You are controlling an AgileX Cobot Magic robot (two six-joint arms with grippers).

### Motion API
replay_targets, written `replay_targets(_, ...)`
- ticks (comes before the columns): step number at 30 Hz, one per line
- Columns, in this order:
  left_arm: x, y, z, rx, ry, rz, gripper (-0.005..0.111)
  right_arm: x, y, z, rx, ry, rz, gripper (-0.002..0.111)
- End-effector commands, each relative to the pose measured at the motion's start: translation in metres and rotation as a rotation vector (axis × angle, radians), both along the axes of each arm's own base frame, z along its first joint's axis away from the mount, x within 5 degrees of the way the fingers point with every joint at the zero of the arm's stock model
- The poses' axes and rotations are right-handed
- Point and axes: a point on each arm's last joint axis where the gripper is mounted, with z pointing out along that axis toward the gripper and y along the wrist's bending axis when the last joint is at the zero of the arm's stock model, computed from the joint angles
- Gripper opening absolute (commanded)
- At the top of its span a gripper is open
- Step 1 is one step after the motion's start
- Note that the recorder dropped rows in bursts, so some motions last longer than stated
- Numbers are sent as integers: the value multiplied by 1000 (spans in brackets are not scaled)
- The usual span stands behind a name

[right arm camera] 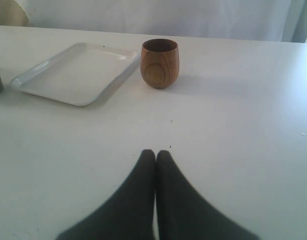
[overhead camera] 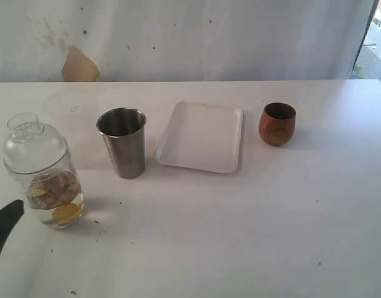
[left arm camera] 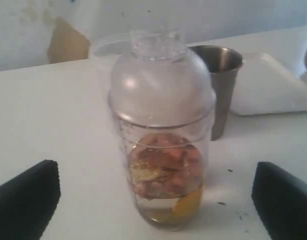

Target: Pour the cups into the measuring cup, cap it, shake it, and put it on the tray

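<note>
The measuring cup (overhead camera: 44,177) stands upright at the table's left, capped with its clear dome lid (overhead camera: 30,141); liquid and orange-brown pieces lie in its lower part. My left gripper (left arm camera: 156,172) is open, its black fingers (left arm camera: 26,200) wide apart on either side of the cup (left arm camera: 163,165) and not touching it. The steel tumbler (overhead camera: 123,143) stands just right of the cup. The white tray (overhead camera: 203,136) lies at the middle with nothing on it. The wooden cup (overhead camera: 277,123) stands right of the tray. My right gripper (right arm camera: 156,152) is shut and empty, well short of the wooden cup (right arm camera: 160,63).
A tan patch (overhead camera: 79,65) marks the white backdrop behind the table. Bare white tabletop (overhead camera: 240,230) spreads across the front and right. An opening to the outside shows at the far right edge (overhead camera: 376,37).
</note>
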Motion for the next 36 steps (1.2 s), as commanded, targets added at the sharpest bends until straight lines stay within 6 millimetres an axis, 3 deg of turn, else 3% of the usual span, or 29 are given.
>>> replay_targets(1,2,5,5,-72,-64,59,105,0,0,-1,3,-1,-5,0)
replay_targets(7,6,4,-2,-54,-16,54,105,0,0,-1,33,1,-13,0)
replay_targets(27,46,-11,-46,16,137,-58,105,0,0,-1,33,1,-13,0)
replay_targets(32,60,-22,-51,56,134,-193,105,0,0,-1,33,1,-13,0)
replay_targets(36,74,-17,-54,50,117,-101,105,0,0,-1,33,1,-13,0)
